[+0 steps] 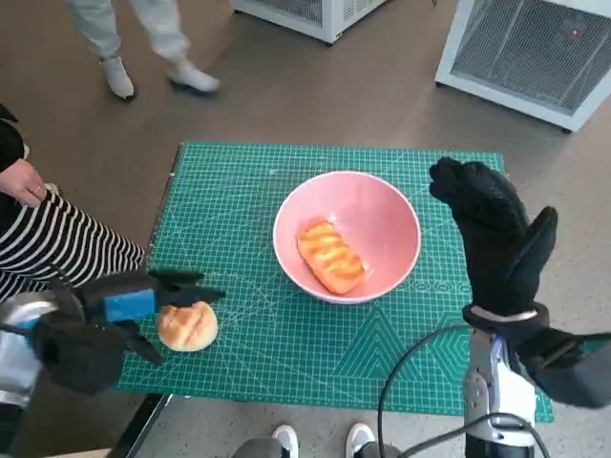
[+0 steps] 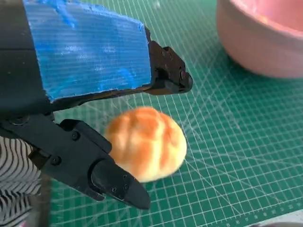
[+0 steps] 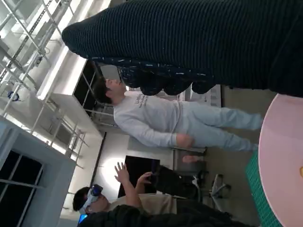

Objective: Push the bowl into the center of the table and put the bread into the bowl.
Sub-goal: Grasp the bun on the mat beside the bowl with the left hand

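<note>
A pink bowl (image 1: pixel 347 236) sits near the middle of the green cutting mat (image 1: pixel 248 200), with an orange-brown bread (image 1: pixel 330 256) inside it. A second round bread bun (image 1: pixel 187 326) lies on the mat near its front left corner. My left hand (image 1: pixel 115 310) is right beside that bun, fingers spread on either side of it without closing; the left wrist view shows the bun (image 2: pixel 144 142) between the black fingers (image 2: pixel 102 177). My right hand (image 1: pixel 496 234) is raised beside the bowl's right side, fingers apart, holding nothing. The bowl's rim (image 3: pixel 281 165) shows in the right wrist view.
A seated person in striped clothing (image 1: pixel 48 243) is close to the mat's left edge. Another person's legs (image 1: pixel 143 48) stand beyond the table. White appliances (image 1: pixel 535 52) stand at the back right. Feet (image 1: pixel 320 441) show under the front edge. People (image 3: pixel 161 118) appear in the right wrist view.
</note>
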Controlling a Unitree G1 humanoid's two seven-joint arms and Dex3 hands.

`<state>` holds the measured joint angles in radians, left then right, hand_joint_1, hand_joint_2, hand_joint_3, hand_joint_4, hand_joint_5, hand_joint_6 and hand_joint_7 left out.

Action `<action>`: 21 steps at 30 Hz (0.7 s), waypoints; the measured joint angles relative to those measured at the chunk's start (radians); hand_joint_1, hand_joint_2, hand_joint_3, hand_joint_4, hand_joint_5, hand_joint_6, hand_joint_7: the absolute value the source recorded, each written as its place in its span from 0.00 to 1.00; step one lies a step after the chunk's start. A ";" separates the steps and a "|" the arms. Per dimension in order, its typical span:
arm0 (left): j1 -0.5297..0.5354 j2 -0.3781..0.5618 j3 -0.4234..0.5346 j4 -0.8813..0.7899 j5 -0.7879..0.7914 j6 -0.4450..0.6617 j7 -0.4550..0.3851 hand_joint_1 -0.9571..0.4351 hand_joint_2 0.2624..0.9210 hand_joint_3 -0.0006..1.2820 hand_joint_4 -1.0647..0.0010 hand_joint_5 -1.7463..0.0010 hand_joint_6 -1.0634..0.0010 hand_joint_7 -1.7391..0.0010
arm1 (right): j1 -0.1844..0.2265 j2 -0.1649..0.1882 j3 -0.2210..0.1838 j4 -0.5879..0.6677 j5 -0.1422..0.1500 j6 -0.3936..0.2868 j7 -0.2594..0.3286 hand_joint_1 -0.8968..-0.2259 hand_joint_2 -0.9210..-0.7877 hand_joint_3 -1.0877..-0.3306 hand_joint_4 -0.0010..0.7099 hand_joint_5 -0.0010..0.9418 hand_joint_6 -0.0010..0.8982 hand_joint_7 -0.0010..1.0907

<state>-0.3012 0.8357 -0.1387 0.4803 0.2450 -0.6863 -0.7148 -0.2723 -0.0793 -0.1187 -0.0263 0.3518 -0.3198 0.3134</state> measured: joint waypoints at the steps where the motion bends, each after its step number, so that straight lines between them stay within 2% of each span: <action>1: -0.006 -0.008 -0.006 0.018 0.007 -0.010 0.007 0.56 0.70 0.00 0.72 0.99 0.64 0.99 | 0.001 0.000 -0.001 -0.001 0.000 0.001 0.000 0.31 0.00 0.59 0.23 0.01 0.05 0.43; 5: -0.034 -0.029 -0.028 0.081 0.026 -0.049 0.038 0.61 0.72 0.01 0.67 0.98 0.61 0.98 | 0.004 -0.002 -0.002 -0.004 0.000 0.003 0.000 0.31 0.00 0.59 0.23 0.01 0.05 0.43; 10: -0.066 -0.043 -0.048 0.129 0.058 -0.069 0.088 0.69 0.81 0.02 0.51 0.97 0.49 0.97 | 0.008 -0.004 -0.005 -0.007 -0.001 0.005 0.000 0.32 0.00 0.59 0.23 0.00 0.05 0.43; 16: -0.081 -0.052 -0.069 0.166 0.093 -0.073 0.141 0.72 0.92 0.03 0.29 0.94 0.32 0.93 | 0.014 -0.004 -0.006 -0.012 -0.004 0.005 -0.005 0.32 0.00 0.59 0.22 0.00 0.05 0.43; 17: -0.082 -0.052 -0.072 0.169 0.101 -0.073 0.148 0.71 0.95 0.05 0.31 0.71 0.39 0.70 | 0.014 -0.004 -0.006 -0.012 -0.004 0.005 -0.006 0.32 0.00 0.59 0.22 0.00 0.05 0.43; 18: -0.085 -0.052 -0.077 0.173 0.110 -0.074 0.159 0.70 0.97 0.08 0.35 0.56 0.45 0.55 | 0.015 -0.004 -0.006 -0.013 -0.005 0.005 -0.008 0.32 0.00 0.59 0.22 0.00 0.05 0.43; 21: -0.092 -0.052 -0.086 0.176 0.130 -0.076 0.185 0.69 0.99 0.07 0.35 0.38 0.44 0.42 | 0.015 -0.004 -0.005 -0.014 -0.006 0.005 -0.012 0.33 0.00 0.59 0.22 0.00 0.05 0.43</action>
<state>-0.3934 0.7837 -0.2242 0.6560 0.3751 -0.7622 -0.5298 -0.2574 -0.0829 -0.1237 -0.0402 0.3460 -0.3149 0.3015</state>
